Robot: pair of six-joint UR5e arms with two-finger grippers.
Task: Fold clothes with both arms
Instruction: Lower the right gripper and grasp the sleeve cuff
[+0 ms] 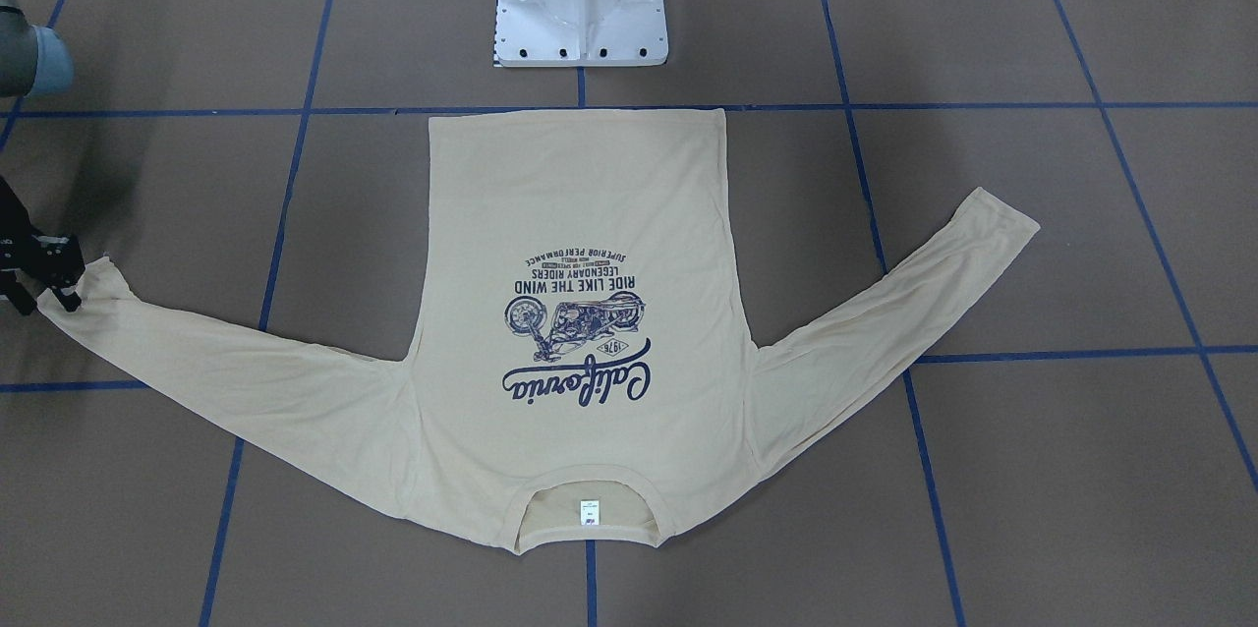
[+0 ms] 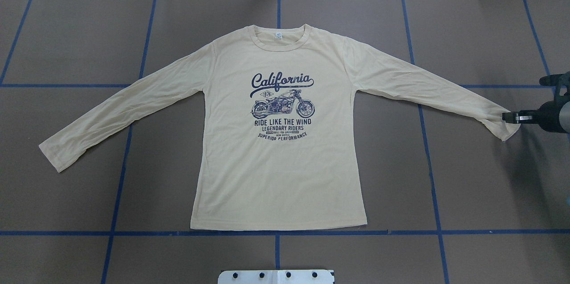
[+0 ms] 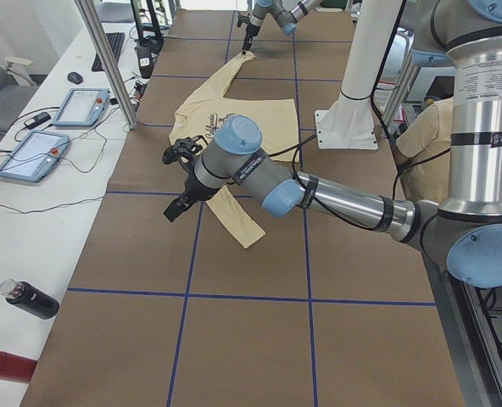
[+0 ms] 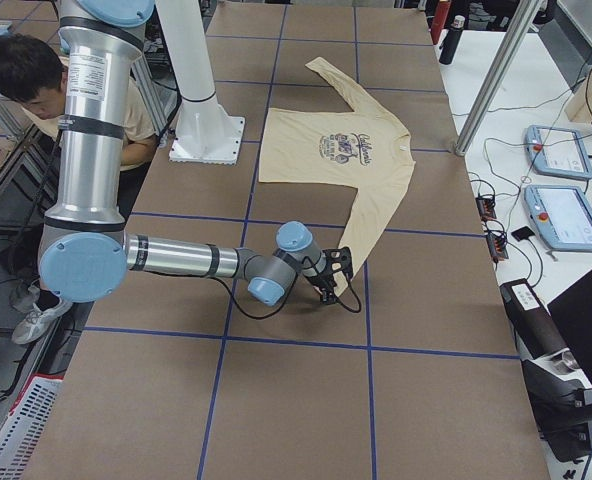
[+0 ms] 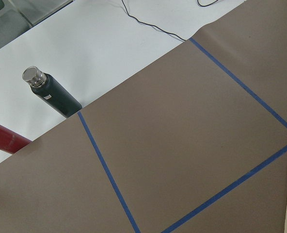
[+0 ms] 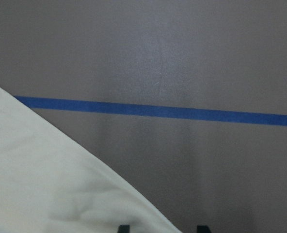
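Here, one shirt point(image 2: 280, 164), two sleeves point(image 2: 124, 110) outspread; right pincer point(image 2: 507, 117) agape at one cuff point(image 2: 501, 127); left pincer point(image 3: 175, 210), state unclear.

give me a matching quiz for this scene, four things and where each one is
Things: 1 right gripper; 2 neck label; 3 white pedestal base; 4 black bottle.
Places: A inside the collar; B beyond the shirt hem; C at a sleeve cuff; D on the white tabletop, off the brown mat.
Pairs: 1-C; 2-A; 3-B; 4-D.
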